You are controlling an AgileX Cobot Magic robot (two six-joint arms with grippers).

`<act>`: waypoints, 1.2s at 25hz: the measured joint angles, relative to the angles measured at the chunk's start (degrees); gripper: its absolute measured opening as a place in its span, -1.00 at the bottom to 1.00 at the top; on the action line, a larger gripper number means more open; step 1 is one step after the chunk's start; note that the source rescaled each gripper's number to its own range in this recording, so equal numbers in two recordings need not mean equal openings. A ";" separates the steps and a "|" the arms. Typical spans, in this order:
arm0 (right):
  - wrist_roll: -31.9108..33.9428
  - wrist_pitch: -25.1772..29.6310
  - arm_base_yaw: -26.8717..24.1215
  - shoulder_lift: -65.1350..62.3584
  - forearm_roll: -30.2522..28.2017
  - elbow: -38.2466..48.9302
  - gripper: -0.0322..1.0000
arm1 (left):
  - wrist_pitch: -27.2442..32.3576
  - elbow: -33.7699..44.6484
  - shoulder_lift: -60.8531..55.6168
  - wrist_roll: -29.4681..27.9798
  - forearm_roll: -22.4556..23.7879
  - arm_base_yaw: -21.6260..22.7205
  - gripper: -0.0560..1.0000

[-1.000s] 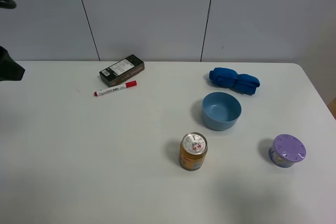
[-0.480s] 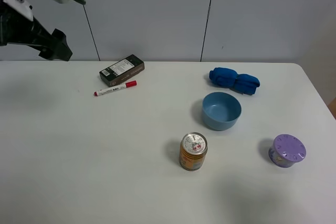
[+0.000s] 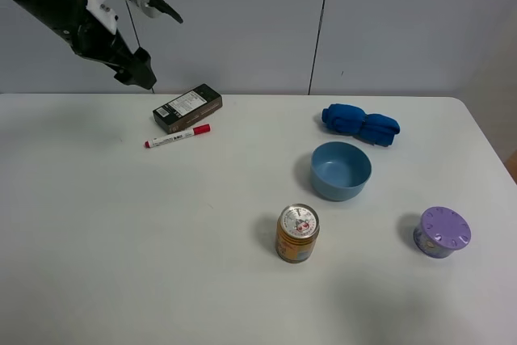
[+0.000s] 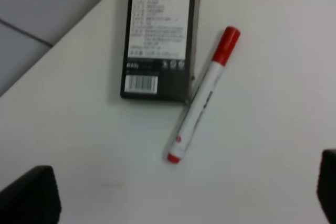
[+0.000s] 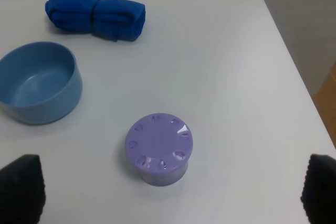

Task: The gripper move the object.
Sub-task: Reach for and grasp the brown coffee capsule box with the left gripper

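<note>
A white table (image 3: pixel 161 240) stands against a pale grey panelled wall (image 3: pixel 234 22) with thin dark vertical seams; light is soft and even.

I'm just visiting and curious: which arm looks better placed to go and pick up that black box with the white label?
Left. The left gripper hovers open near the box, which lies right in its wrist view. The right gripper faces the purple container, on the other side of the table.
</note>
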 joint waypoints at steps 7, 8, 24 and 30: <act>0.00 0.00 0.00 0.00 0.00 0.00 1.00 | 0.25 -12.27 13.56 2.47 -5.39 0.00 1.00; 0.00 0.00 0.00 0.00 0.00 0.00 1.00 | 0.31 -13.67 15.26 2.90 -6.03 0.00 1.00; 0.00 0.00 0.00 0.00 0.00 0.00 1.00 | -3.83 -20.69 30.23 12.88 -14.12 0.28 1.00; 0.00 0.00 0.00 0.00 0.00 0.00 1.00 | -8.59 -20.69 32.36 14.77 -14.61 0.37 1.00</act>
